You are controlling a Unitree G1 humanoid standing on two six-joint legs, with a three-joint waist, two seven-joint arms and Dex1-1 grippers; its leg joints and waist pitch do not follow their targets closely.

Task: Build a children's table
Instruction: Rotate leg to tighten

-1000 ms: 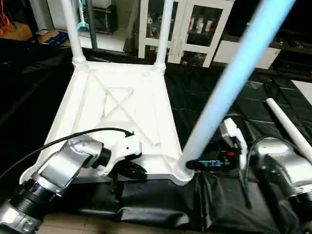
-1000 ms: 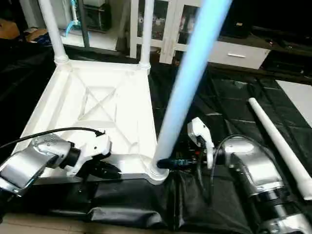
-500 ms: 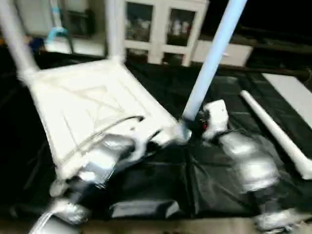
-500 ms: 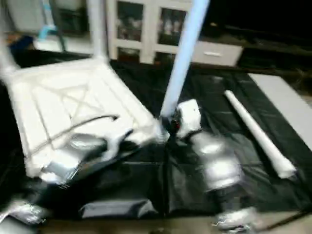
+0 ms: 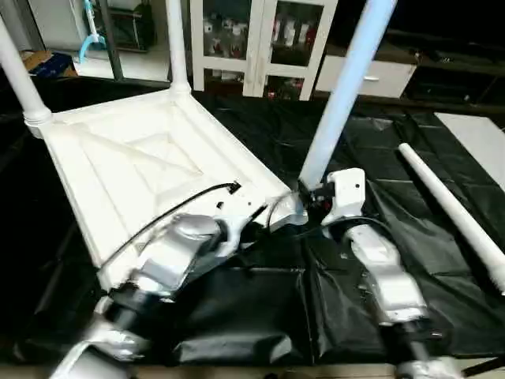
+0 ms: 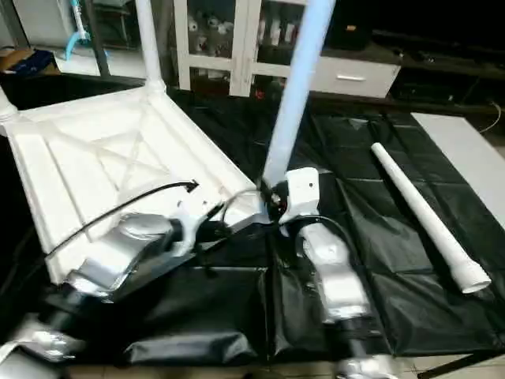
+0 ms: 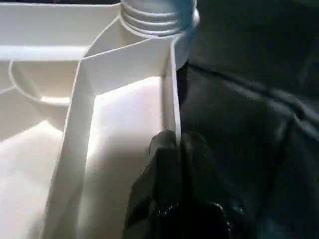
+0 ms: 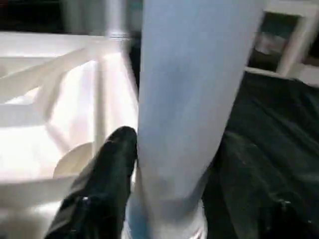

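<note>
Left gripper [image 7: 172, 149] pinches the near rim wall of the inverted table top [image 5: 150, 170]. Right gripper [image 5: 304, 197] is clamped around the base of the upright leg [image 5: 339, 87] standing in the near-right corner socket. Loose leg [image 5: 451, 212] lies on the black sheet [image 5: 379, 150] to the right. Two more legs [image 5: 175, 43] stand at the far corners.

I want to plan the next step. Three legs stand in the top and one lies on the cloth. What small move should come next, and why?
Probably keep turning the near leg in its corner socket: the right gripper is at its base, and the left gripper pinches the top's rim. The spare leg can wait.
</note>
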